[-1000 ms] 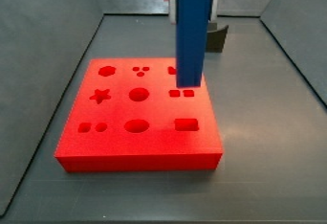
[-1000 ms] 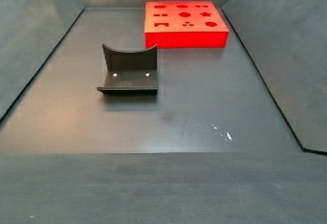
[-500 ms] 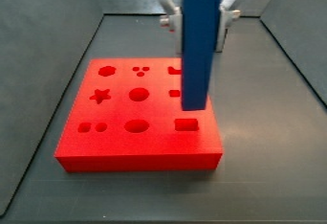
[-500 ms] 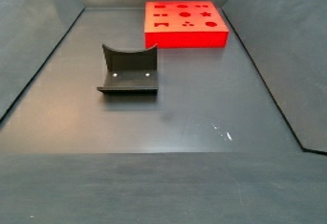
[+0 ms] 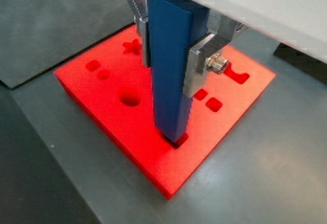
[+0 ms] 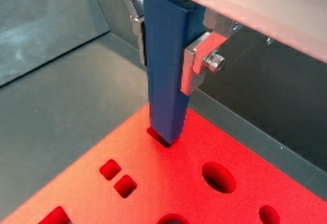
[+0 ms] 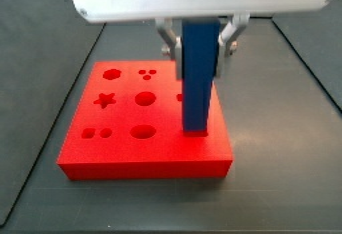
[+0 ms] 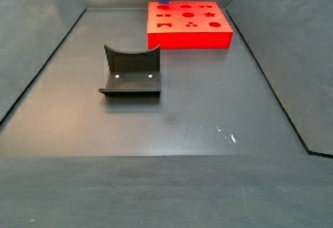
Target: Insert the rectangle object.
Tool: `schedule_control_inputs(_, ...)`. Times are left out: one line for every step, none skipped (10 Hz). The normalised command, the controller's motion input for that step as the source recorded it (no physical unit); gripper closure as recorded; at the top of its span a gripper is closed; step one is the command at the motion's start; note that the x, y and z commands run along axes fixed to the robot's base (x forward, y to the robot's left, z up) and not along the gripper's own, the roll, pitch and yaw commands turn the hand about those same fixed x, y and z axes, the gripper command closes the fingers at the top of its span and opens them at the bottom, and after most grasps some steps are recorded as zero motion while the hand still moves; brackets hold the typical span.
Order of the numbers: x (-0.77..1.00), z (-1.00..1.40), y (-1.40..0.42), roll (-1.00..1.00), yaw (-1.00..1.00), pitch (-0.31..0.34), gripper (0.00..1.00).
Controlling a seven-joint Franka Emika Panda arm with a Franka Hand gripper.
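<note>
Foam block (image 7: 134, 128), red and flat, takes the lower end of the upright rectangle object (image 7: 198, 73) at its near right corner, the bar clenched up top in the gripper (image 7: 197, 33). Arm reaches straight down over it. A side view shows the fixture (image 8: 130, 73) standing well apart on the floor; a wrist view shows a silver finger (image 6: 202, 58) flat against the bar.

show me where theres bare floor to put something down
Free: the wide dark floor in front of the fixture. Crowded: the red block, where the gripper holds the blue bar upright, its end at the rectangular hole.
</note>
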Motion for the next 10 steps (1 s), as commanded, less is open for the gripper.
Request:
schedule_control_inputs(0.00, -0.18, 0.00, -0.02, 0.00, -0.054, 1.00)
schedule_control_inputs(0.00, -0.13, 0.00, -0.03, 0.00, -0.046, 1.00)
schedule_control_inputs(0.00, -0.16, 0.00, -0.01, 0.00, -0.044, 1.00)
schedule_control_inputs(0.01, -0.25, 0.00, 0.00, 0.00, -0.033, 1.00)
schedule_control_inputs(0.32, -0.37, 0.00, 0.00, 0.18, 0.000, 1.00)
schedule_control_inputs(0.25, -0.31, 0.00, 0.00, 0.10, 0.000, 1.00)
schedule_control_inputs(0.16, -0.22, 0.00, 0.00, 0.08, 0.000, 1.00)
schedule_control_inputs(0.11, -0.17, 0.00, 0.00, 0.02, 0.000, 1.00)
schedule_control_inputs(0.00, -0.13, -0.03, 0.00, 0.00, 0.000, 1.00)
schedule_control_inputs(0.00, -0.69, 0.00, 0.00, 0.00, -0.147, 1.00)
